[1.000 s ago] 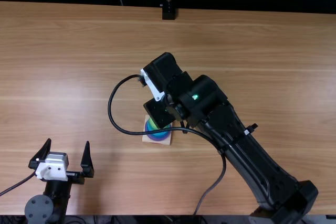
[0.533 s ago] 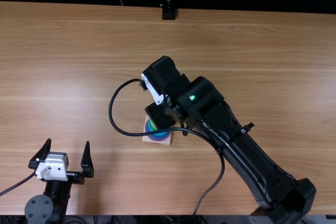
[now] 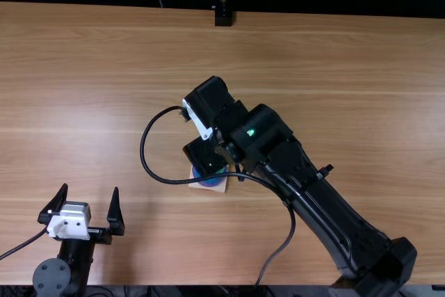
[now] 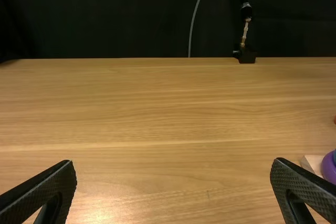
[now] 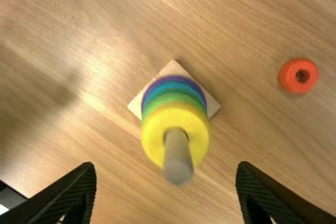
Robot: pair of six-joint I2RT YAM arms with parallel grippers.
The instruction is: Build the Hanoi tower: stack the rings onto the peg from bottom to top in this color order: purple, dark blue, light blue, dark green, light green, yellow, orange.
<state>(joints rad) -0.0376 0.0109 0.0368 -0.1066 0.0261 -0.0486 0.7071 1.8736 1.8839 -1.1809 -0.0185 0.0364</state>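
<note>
- Twelve o'clock is the far edge of the surface [image 3: 334,53], and each bearing is taken from its middle. Between seven and eight, at the near edge, the left arm [image 3: 52,277] stands, pointing toward twelve.
- Between four and five, also at the near edge, the right arm [image 3: 348,231] has its base and slants in toward ten or eleven.
- Toward half past eight is the left gripper [image 3: 90,187], its fingers [image 4: 302,187] spread wide, level with one another.
- A touch toward six from the middle sits the wooden base [image 3: 220,186], partly under the right arm's black cable [image 3: 144,156], which loops across above it.
- The right wrist view shows the peg [image 5: 177,163] upright on it with rings threaded over: purple ring [image 5: 173,79] lowest, blue rings [image 5: 167,88] and green rings [image 5: 167,99] above, yellow ring [image 5: 155,139] uppermost. The peg pokes out through the yellow one.
- The right gripper [image 3: 204,154] is over that stack, pointing down, its fingers [image 5: 79,190] wide apart.
- The orange ring [image 5: 289,75] lies flat on the surface, apart from the wooden base; I cannot tell its clock bearing.
- At twelve, by the far edge, stands a black mount [image 3: 223,16] with a metal rod.
</note>
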